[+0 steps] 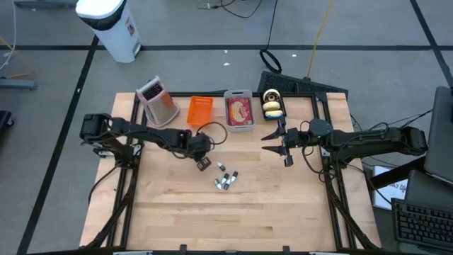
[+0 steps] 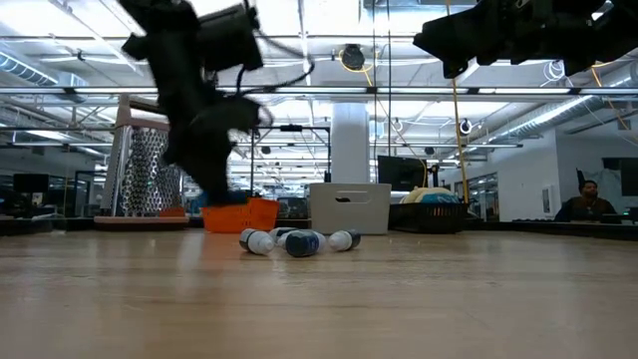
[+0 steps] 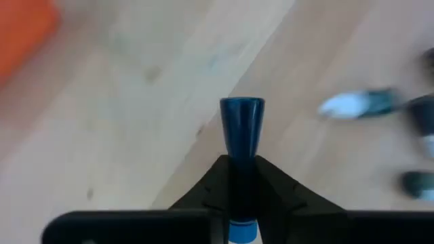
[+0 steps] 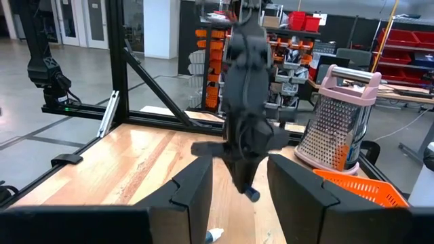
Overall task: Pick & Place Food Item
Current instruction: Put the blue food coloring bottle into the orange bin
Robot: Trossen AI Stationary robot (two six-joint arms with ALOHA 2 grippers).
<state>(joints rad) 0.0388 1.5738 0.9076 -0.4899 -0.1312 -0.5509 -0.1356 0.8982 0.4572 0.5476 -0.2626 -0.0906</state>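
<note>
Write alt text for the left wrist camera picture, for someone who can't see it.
The left gripper is shut on a small dark blue bottle-shaped piece, held above the pale wooden table. More small bottle-like pieces lie blurred to one side, and the corner of an orange plastic basket shows at the edge.

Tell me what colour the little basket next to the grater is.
Orange. The basket shows best in the high view, beside the grater.

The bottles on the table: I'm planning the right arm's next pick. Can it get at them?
Probably yes. The bottles lie on bare wood, and the right gripper hovers open close by with nothing between; the left gripper holds a blue bottle off to the side.
</note>
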